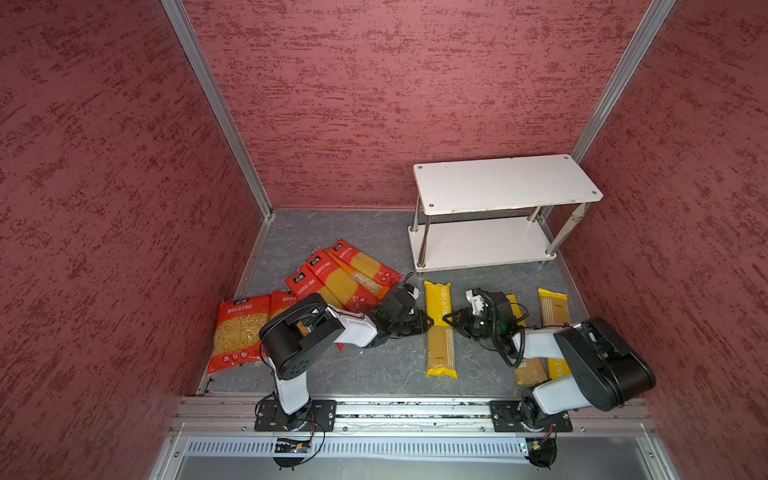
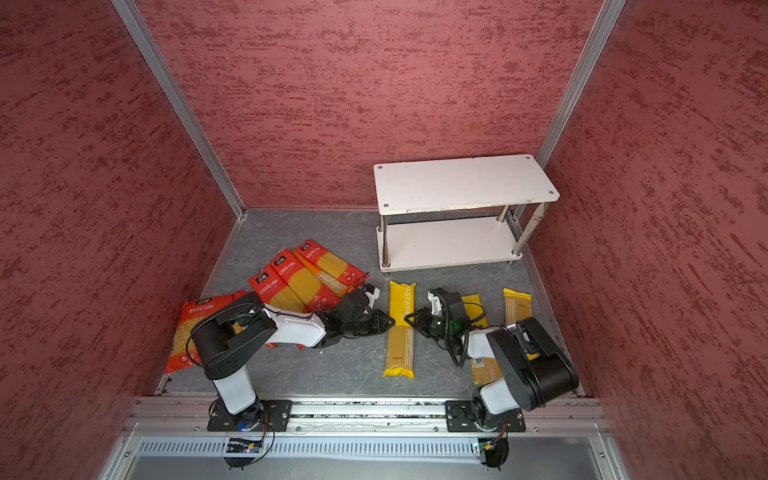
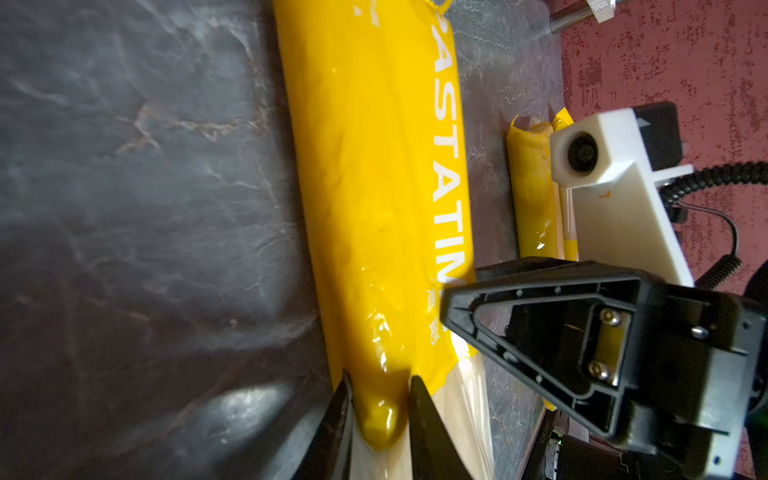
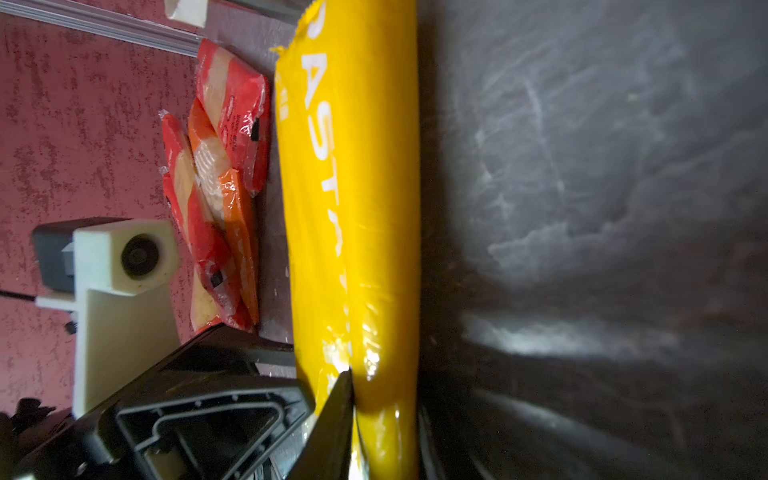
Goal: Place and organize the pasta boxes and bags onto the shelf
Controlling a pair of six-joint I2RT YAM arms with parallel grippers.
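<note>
Left fingers (image 3: 340, 415) and right fingers (image 4: 338, 415) clench the long yellow plastic spaghetti pack (image 1: 441, 353) mid-length from opposite sides, probably to carry it level to the white two-tier shelf (image 1: 507, 183).

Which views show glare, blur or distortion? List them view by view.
Left wrist view: glare spots on the yellow pack film near the left tool, whose tips are soft; right wrist view: the floor is smeared, with a bright reflected patch; both top views: sharp, but the wide lens splays the frame posts.
</note>
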